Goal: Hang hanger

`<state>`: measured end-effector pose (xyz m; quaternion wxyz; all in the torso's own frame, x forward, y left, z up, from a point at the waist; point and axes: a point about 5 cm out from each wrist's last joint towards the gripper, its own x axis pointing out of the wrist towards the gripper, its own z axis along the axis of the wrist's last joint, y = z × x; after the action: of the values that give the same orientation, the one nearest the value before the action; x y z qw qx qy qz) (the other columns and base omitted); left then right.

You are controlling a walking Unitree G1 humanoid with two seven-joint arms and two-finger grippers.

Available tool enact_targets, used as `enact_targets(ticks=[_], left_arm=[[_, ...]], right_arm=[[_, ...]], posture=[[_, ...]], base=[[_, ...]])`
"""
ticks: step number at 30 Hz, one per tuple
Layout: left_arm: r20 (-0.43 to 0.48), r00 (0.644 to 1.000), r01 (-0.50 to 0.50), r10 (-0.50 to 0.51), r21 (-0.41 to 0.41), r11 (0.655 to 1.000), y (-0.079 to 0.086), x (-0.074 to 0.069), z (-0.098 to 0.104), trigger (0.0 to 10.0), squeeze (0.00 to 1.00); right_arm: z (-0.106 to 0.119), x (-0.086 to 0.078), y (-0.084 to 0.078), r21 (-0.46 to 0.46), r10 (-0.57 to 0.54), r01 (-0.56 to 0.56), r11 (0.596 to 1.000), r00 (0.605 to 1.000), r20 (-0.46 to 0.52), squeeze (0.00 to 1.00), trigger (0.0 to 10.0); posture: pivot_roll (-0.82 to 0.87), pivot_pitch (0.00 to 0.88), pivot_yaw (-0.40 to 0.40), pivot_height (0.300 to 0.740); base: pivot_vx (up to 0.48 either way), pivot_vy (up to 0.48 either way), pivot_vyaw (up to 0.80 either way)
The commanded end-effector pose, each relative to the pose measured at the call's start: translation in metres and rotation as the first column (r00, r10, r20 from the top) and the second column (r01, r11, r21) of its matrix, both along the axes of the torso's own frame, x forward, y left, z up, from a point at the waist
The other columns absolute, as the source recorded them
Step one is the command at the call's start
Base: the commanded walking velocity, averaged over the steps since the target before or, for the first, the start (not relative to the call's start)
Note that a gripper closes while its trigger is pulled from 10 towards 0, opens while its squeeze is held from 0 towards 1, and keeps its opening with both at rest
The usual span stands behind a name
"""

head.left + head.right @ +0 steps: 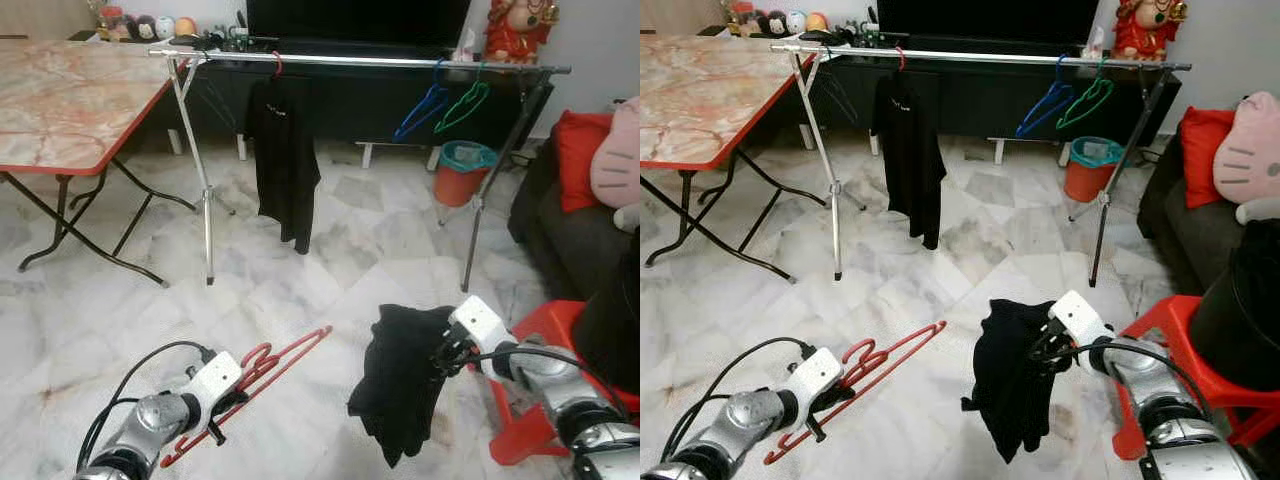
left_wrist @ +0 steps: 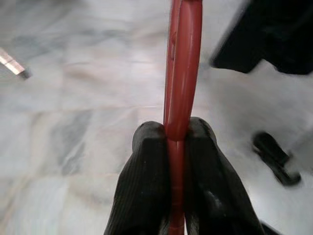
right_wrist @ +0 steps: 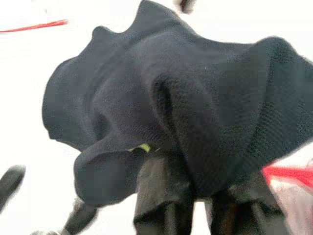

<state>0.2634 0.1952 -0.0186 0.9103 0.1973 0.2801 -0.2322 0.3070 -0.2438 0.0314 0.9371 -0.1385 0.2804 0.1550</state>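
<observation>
Left hand (image 1: 222,402) clamped on stiff, light red hanger (image 1: 262,371) at 7 o'clock; right hand (image 1: 447,358) pinching limp black garment (image 1: 400,380), best gripped near collar.

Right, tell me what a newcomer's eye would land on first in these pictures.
First, the black garment dangling from the right gripper, low in front of the robot, beside the red hanger pinched in the left gripper. Beyond them, a metal clothes rail spans the room, with a black shirt hanging near its left end and blue and green hangers towards its right.
</observation>
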Motion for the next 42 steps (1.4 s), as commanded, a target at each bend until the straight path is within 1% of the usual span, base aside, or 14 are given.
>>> enact_targets(ticks=[1, 2, 4, 5, 10, 14, 15, 17, 18, 19, 25, 26, 33, 42], left_arm=[[0.012, 0.993, -0.114, 0.114, -0.011, 0.993, 0.007, -0.001, -0.002, 10.0, 0.0], [0.032, 0.983, -0.178, 0.179, -0.031, 0.984, 0.008, 0.001, -0.001, 10.0, 0.0], [0.041, 0.977, -0.206, 0.207, -0.045, 0.978, 0.009, 0.002, 0.0, 10.0, 0.0], [0.063, 0.959, -0.27, 0.275, -0.076, 0.96, 0.009, 0.004, 0.002, 10.0, 0.0], [0.088, 0.941, -0.318, 0.326, -0.097, 0.943, 0.006, 0.004, 0.001, 10.0, 0.0], [0.053, 0.913, -0.396, 0.404, -0.12, 0.91, 0.008, -0.001, -0.004, 10.0, 0.0], [0.044, 0.912, -0.401, 0.409, -0.118, 0.908, 0.009, -0.003, -0.006, 10.0, 0.0], [0.03, 0.908, -0.412, 0.418, -0.111, 0.904, 0.009, -0.007, -0.009, 10.0, 0.0], [0.03, 0.908, -0.412, 0.418, -0.111, 0.904, 0.009, -0.007, -0.009, 10.0, 0.0], [0.026, 0.907, -0.416, 0.42, -0.107, 0.903, 0.008, -0.009, -0.011, 10.0, 0.0], [0.029, 0.9, -0.427, 0.435, -0.134, 0.894, 0.005, -0.009, -0.011, 10.0, 0.0], [0.031, 0.897, -0.432, 0.44, -0.141, 0.891, 0.004, -0.009, -0.011, 10.0, 0.0], [0.049, 0.882, -0.453, 0.468, -0.18, 0.873, 0.001, -0.003, -0.006, 10.0, 0.0], [0.059, 0.895, -0.427, 0.443, -0.181, 0.886, -0.008, 0.0, -0.005, 10.0, 0.0]], right_arm=[[-0.001, -0.001, -0.009, 0.019, -0.148, 0.147, 0.989, 0.989, 0.029, 0.0, 9.8], [-0.006, -0.004, -0.006, 0.064, -0.231, 0.228, 0.972, 0.972, 0.044, 0.0, 10.0], [-0.009, -0.005, -0.004, 0.094, -0.267, 0.262, 0.961, 0.963, 0.047, 0.0, 10.0], [-0.021, -0.014, 0.003, 0.119, -0.333, 0.326, 0.938, 0.942, 0.044, 0.0, 10.0], [-0.05, -0.043, 0.012, 0.062, -0.416, 0.415, 0.908, 0.909, 0.004, 0.0, 10.0], [-0.07, -0.07, 0.009, 0.116, -0.585, 0.587, 0.801, 0.809, -0.06, 0.0, 10.0], [-0.072, -0.073, 0.01, 0.104, -0.589, 0.592, 0.799, 0.806, -0.057, 0.0, 10.0], [-0.079, -0.083, 0.011, 0.117, -0.627, 0.634, 0.765, 0.773, -0.094, 0.0, 10.0], [-0.079, -0.083, 0.011, 0.117, -0.627, 0.634, 0.765, 0.773, -0.094, 0.0, 10.0], [-0.084, -0.089, 0.013, 0.108, -0.632, 0.643, 0.759, 0.766, -0.121, 0.0, 10.0], [-0.082, -0.09, 0.012, 0.145, -0.667, 0.671, 0.727, 0.74, -0.086, 0.0, 10.0], [-0.082, -0.091, 0.013, 0.162, -0.68, 0.683, 0.712, 0.728, -0.085, 0.0, 10.0], [-0.081, -0.09, 0.015, 0.204, -0.683, 0.681, 0.703, 0.727, -0.072, 0.0, 10.0], [-0.083, -0.091, 0.018, 0.215, -0.679, 0.68, 0.701, 0.729, -0.086, 0.0, 10.0]], posture=[[-0.15, 0.0, -0.061, 0.74], [-0.14, 0.0, -0.051, 0.74], [-0.14, 0.0, -0.051, 0.74], [-0.14, 0.0, -0.043, 0.74], [-0.13, 0.0, -0.032, 0.74], [-0.13, 0.0, -0.018, 0.74], [-0.14, 0.0, -0.017, 0.74], [-0.14, 0.0, -0.014, 0.74], [-0.14, 0.0, -0.014, 0.74], [-0.13, 0.0, -0.013, 0.74], [-0.13, 0.0, -0.008, 0.74], [-0.13, 0.0, -0.006, 0.74], [-0.12, 0.0, -0.001, 0.74], [-0.12, 0.0, -0.008, 0.74]], base=[[0.0, 0.0, 0.0], [0.0, 0.0, 0.0], [0.0, 0.0, 0.0], [0.0, 0.0, 0.0], [0.0, 0.0, 0.0], [0.0, 0.0, 0.0], [0.0, 0.0, 0.0], [0.0, 0.0, 0.0], [0.0, 0.0, 0.0], [0.0, 0.0, 0.0], [0.0, 0.0, 0.0], [0.0, 0.0, 0.0], [0.0, 0.0, 0.0], [0.0, 0.136, 0.0]])
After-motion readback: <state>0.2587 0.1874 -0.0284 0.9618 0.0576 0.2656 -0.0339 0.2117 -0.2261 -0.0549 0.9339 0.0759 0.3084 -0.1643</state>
